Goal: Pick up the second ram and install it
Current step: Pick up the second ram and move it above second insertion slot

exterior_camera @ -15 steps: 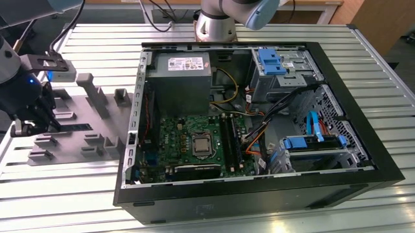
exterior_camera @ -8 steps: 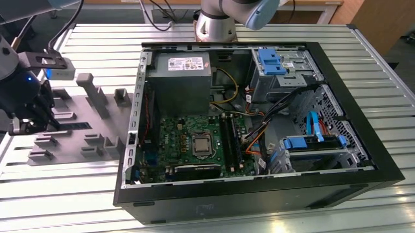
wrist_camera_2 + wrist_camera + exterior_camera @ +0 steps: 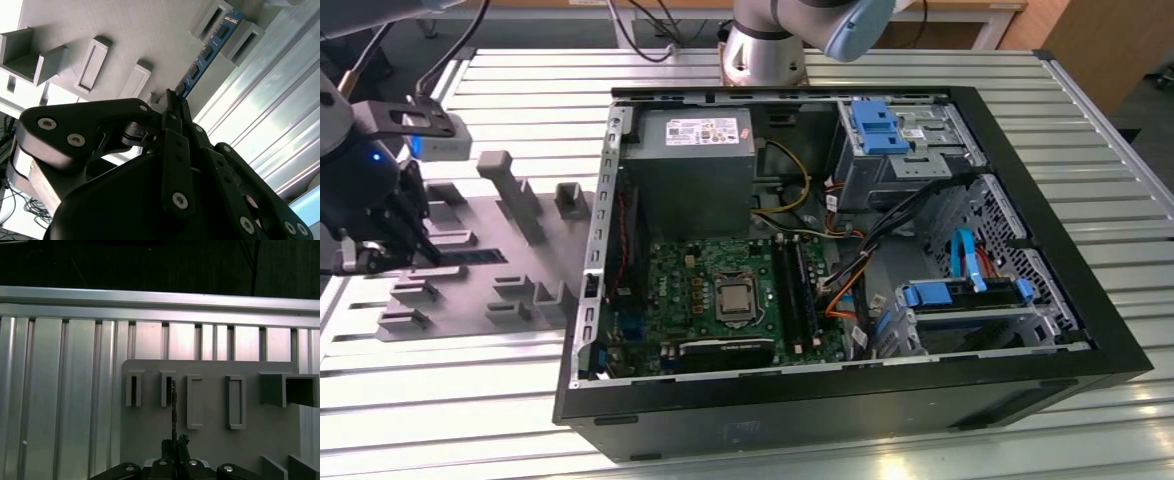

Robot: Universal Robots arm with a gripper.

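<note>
Claw [image 3: 172,102] pinches second ram [image 3: 206,56] by near end, long axis running toward slotted blocks [image 3: 247,40].

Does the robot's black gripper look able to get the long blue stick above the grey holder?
Likely yes: the black gripper looks closed on the near end of the long blue chip stick, which is held above the grey slotted fixture with nothing between.

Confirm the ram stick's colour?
Blue with black chips: the second ram, best in the second wrist view.
</note>
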